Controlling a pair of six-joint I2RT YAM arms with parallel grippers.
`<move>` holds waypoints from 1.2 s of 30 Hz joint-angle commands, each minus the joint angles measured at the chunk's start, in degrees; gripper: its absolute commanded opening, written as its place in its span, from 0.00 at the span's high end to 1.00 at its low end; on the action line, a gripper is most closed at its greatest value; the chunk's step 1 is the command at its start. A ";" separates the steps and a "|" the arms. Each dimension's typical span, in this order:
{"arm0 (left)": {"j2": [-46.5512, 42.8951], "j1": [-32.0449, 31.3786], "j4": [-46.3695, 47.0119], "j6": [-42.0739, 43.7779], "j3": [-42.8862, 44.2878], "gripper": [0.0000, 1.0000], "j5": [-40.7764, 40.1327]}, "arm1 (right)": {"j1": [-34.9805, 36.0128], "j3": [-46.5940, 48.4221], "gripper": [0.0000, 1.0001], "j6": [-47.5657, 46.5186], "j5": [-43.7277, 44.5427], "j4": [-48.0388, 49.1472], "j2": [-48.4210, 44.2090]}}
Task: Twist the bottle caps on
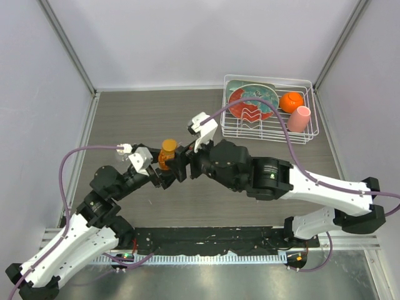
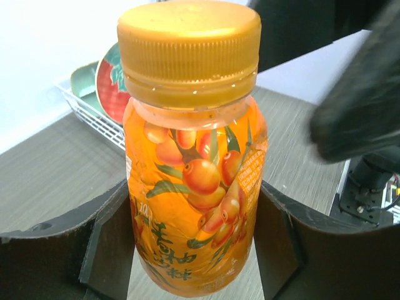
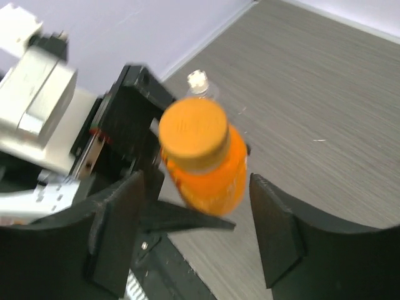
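Note:
An orange bottle stands upright with its orange cap seated on the neck. My left gripper is shut on the bottle's labelled body, one finger pressed to each side. My right gripper is open above it. Its fingers stand apart on either side of the cap and touch nothing. Behind the orange bottle, the right wrist view shows the top of a clear bottle with a cream-white cap. In the top view both grippers meet at the bottle, left gripper and right gripper.
A white wire dish rack stands at the back right, holding a red-and-green plate, an orange ball-like thing and a pink cup. The rack also shows behind the bottle in the left wrist view. Walls close in the left, back and right sides.

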 commanded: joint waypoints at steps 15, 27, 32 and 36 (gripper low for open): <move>2.61 0.21 6.61 -7.04 3.49 0.88 52.24 | 0.38 -2.60 0.11 -15.92 -36.42 1.13 -13.50; 3.05 0.21 6.52 -7.83 5.16 0.88 56.85 | 0.38 -3.21 0.24 -18.13 -47.69 5.61 -10.68; 2.96 0.21 7.13 -8.18 4.99 0.89 56.41 | 0.47 -3.83 0.25 -18.13 -49.35 7.11 -9.28; 2.87 0.21 7.92 -8.97 4.72 0.90 55.88 | 0.47 -3.74 0.27 -18.13 -50.58 8.42 -7.52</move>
